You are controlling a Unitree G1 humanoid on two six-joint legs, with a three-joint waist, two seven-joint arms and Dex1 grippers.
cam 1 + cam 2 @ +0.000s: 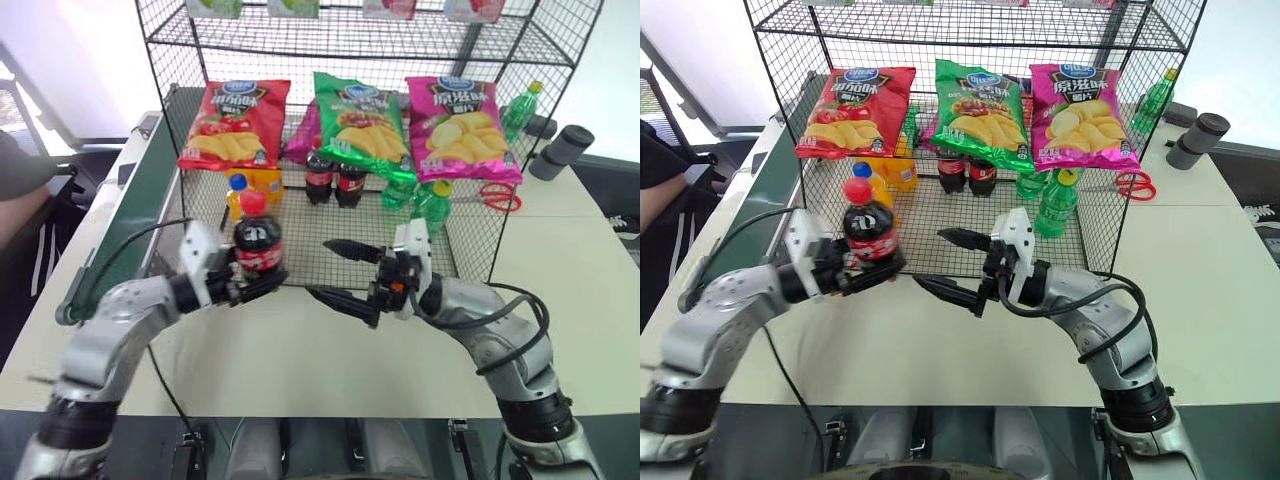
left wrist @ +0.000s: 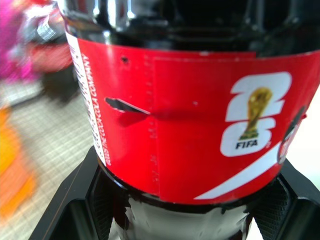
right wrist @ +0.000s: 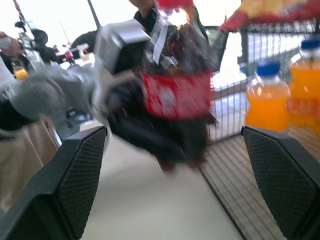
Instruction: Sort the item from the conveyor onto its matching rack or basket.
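Note:
My left gripper (image 1: 256, 284) is shut on the lower body of the item, a small cola bottle (image 1: 258, 240) with a red cap and red label. It holds the bottle upright above the table, just in front of the black wire rack (image 1: 470, 250). The left wrist view has the red label (image 2: 200, 125) up close between the black fingers (image 2: 75, 200). My right gripper (image 1: 320, 268) is open, pointing at the bottle from the right with a small gap. Its wrist view looks at the held bottle (image 3: 175, 95) between its two pads (image 3: 75, 175). The dark-green conveyor (image 1: 140, 210) runs along the rack's left side.
Inside the rack lie red (image 1: 237, 125), green (image 1: 362, 120) and pink (image 1: 462, 125) chip bags, with cola bottles (image 1: 335, 180), orange-drink bottles (image 1: 255, 185) and green bottles (image 1: 432, 205) beneath. Red scissors (image 1: 500, 195) and a grey cylinder (image 1: 560, 150) sit at the right. A person (image 1: 20, 180) is at the far left.

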